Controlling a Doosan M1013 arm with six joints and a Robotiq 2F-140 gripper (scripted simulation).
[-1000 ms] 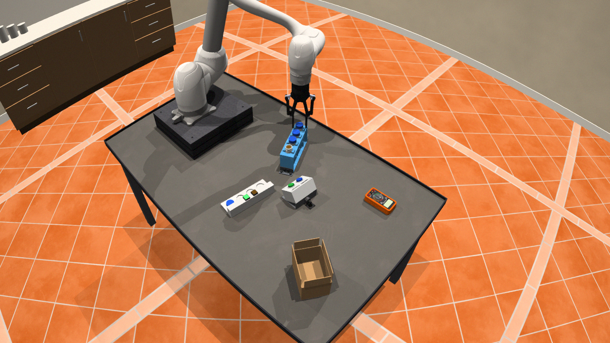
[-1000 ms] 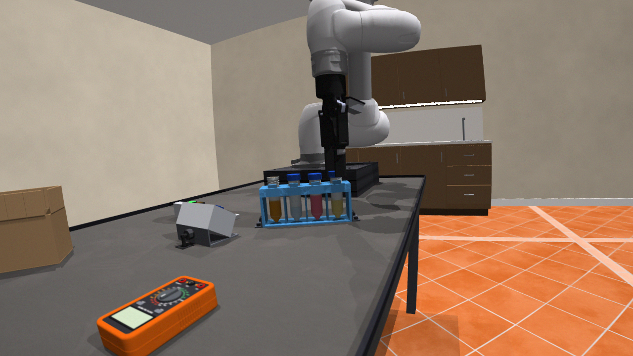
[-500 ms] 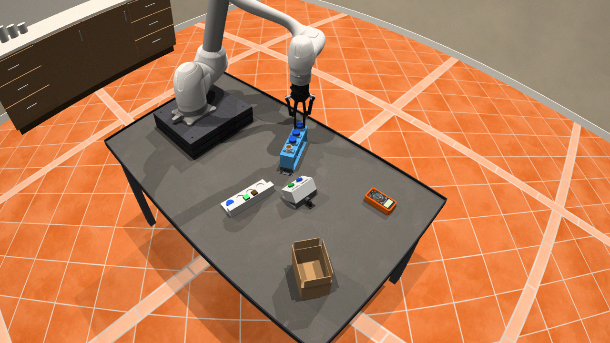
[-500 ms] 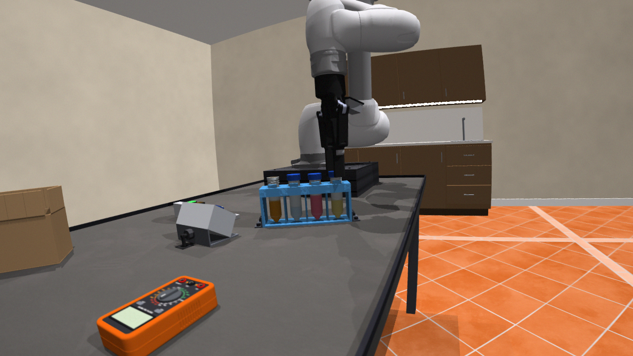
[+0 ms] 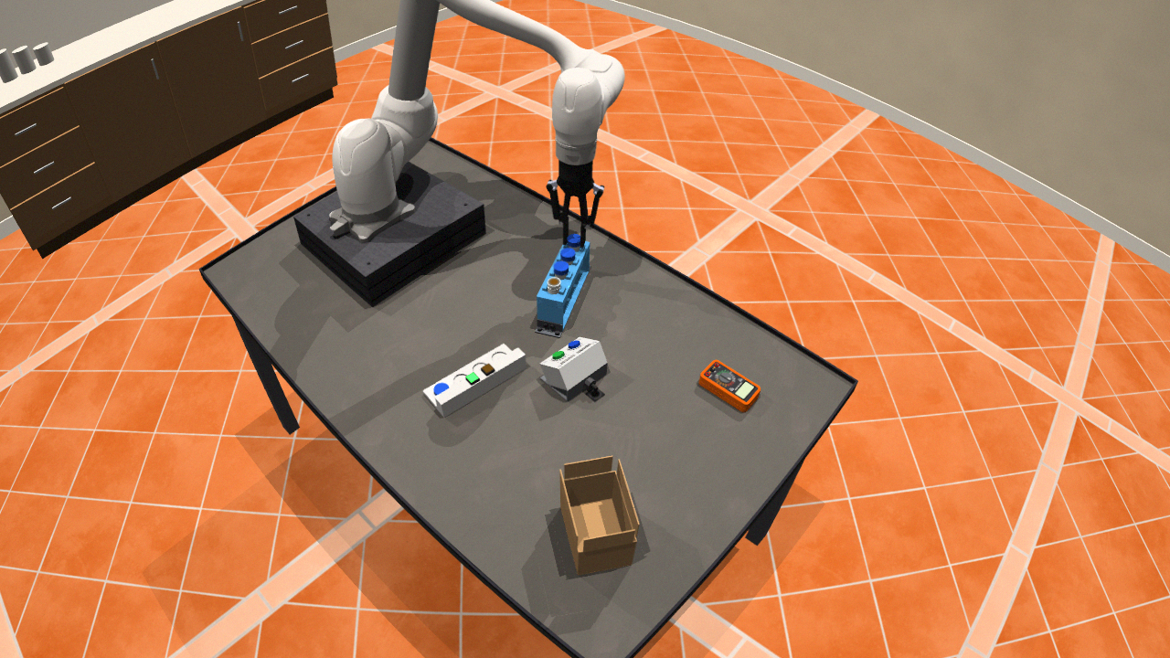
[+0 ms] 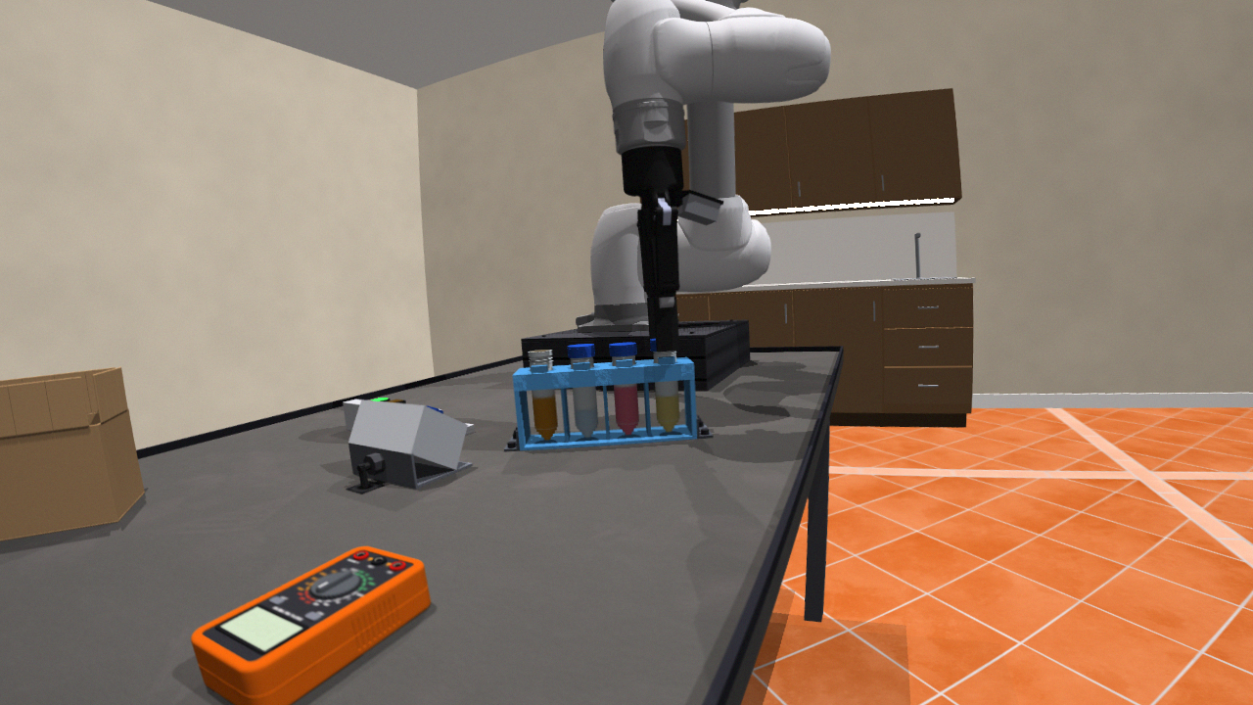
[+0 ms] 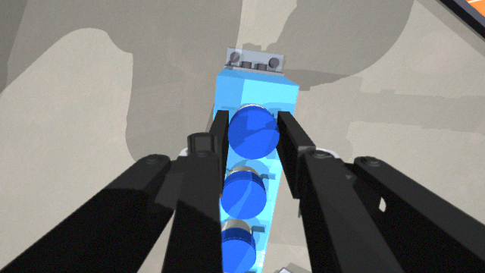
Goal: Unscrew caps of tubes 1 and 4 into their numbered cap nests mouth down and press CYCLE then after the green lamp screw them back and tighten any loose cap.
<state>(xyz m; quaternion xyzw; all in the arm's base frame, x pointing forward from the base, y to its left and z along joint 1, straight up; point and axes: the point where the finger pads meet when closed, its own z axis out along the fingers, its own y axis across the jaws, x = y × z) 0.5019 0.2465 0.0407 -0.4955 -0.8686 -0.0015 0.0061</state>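
orange multimeter (image 5: 729, 385) on table (image 5: 343, 327) | open cardboard box (image 5: 598, 514) near edge | brown cabinets (image 5: 122, 98) behind

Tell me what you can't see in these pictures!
- Tray nests: exterior view, hidden behind the key box.
- Cap 4: exterior view, covered by the gripper.
- Tube 1: wrist view, cut off at the bottom edge.
- Meter print: too small everywhere.
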